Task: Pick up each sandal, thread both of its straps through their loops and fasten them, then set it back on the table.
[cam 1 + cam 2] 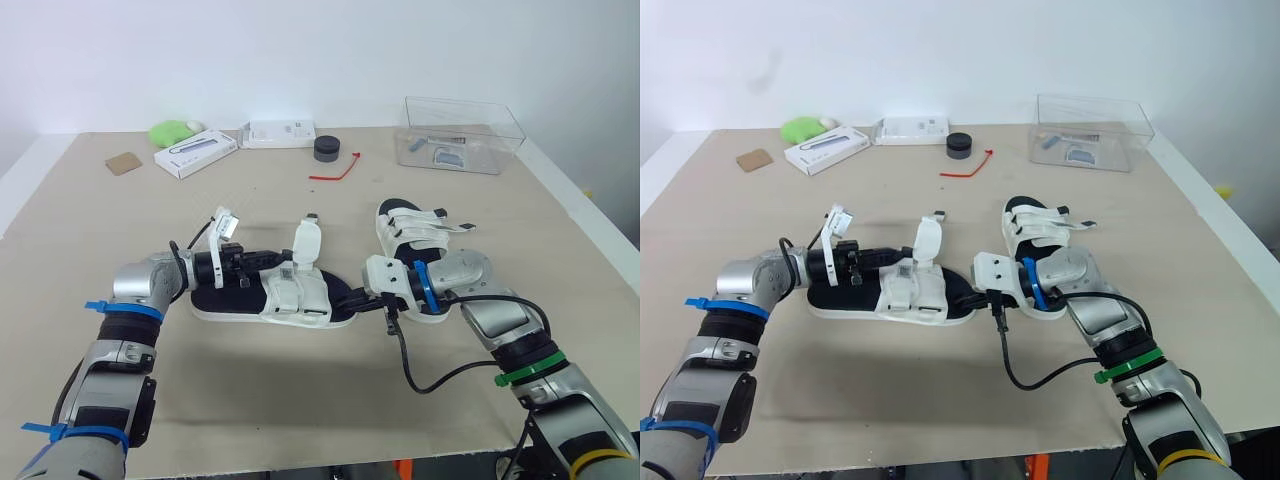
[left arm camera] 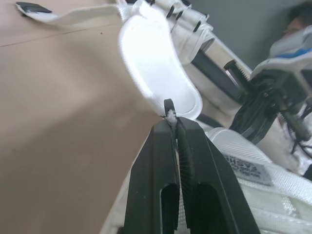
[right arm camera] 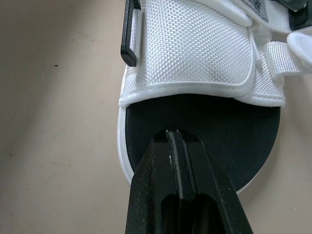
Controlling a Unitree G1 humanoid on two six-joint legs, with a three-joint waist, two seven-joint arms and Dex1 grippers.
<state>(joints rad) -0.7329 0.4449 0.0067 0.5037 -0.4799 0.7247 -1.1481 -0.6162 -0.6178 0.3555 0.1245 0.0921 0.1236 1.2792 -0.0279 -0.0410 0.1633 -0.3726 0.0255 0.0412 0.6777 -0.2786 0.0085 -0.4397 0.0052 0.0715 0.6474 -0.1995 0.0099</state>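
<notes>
A white sandal with a black footbed (image 1: 270,297) lies on the table between my arms, toe toward my right arm. Its wide front strap (image 1: 306,243) stands upright and unfastened. My left gripper (image 1: 286,267) reaches in from the heel side and is shut on the lower edge of that strap (image 2: 161,68). My right gripper (image 1: 346,297) is shut, with its tips resting over the toe end of the footbed (image 3: 195,122). A second white sandal (image 1: 408,230) lies just behind my right wrist, straps loose.
Along the far edge stand a clear plastic box (image 1: 460,135), a black round object (image 1: 327,149), two white boxes (image 1: 195,153), a green lump (image 1: 170,131) and a cardboard piece (image 1: 125,163). A red tie (image 1: 338,170) lies mid-table.
</notes>
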